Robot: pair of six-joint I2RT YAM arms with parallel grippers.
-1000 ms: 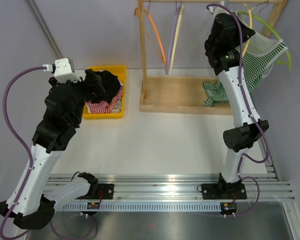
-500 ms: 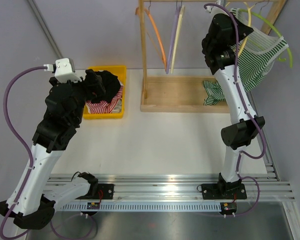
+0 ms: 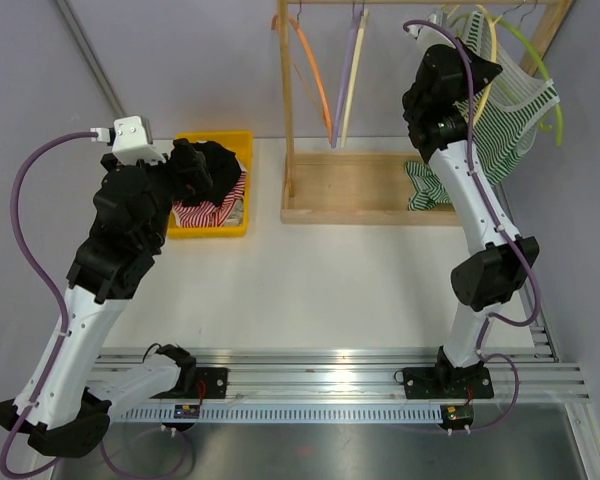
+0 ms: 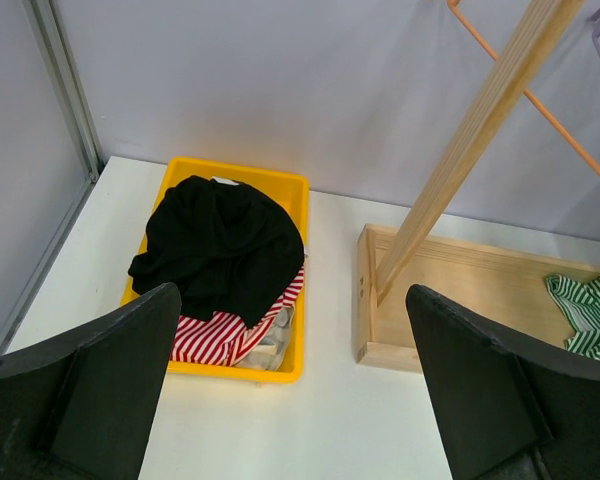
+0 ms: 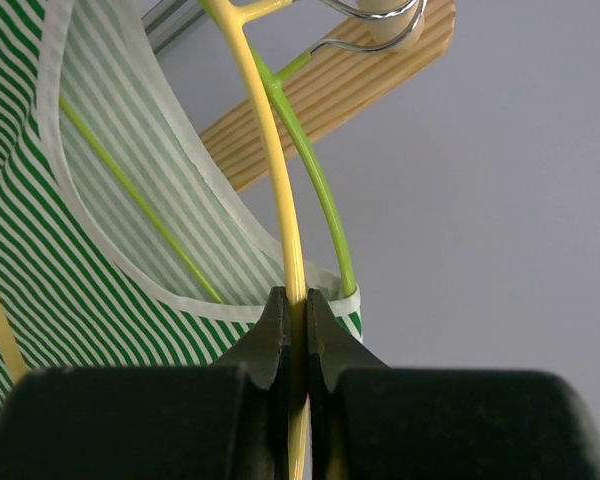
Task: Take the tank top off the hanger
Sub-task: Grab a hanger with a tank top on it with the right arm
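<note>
The green-and-white striped tank top hangs on a green hanger at the right end of the wooden rack's top rail. In the right wrist view the tank top and the green hanger sit just behind a yellow hanger. My right gripper is shut on the yellow hanger's wire, beside the tank top's strap. From above, the right gripper is raised at the rail. My left gripper is open and empty, high above the table near the yellow bin.
A yellow bin holds black and red-striped clothes. The wooden rack base has the lower part of the tank top over it. Orange and purple-cream hangers hang on the rail. A wall stands close behind.
My right gripper has moved a little left and down with the hanger. The tank top and green hanger have swung left, closer to the rack. The left arm has barely moved.
</note>
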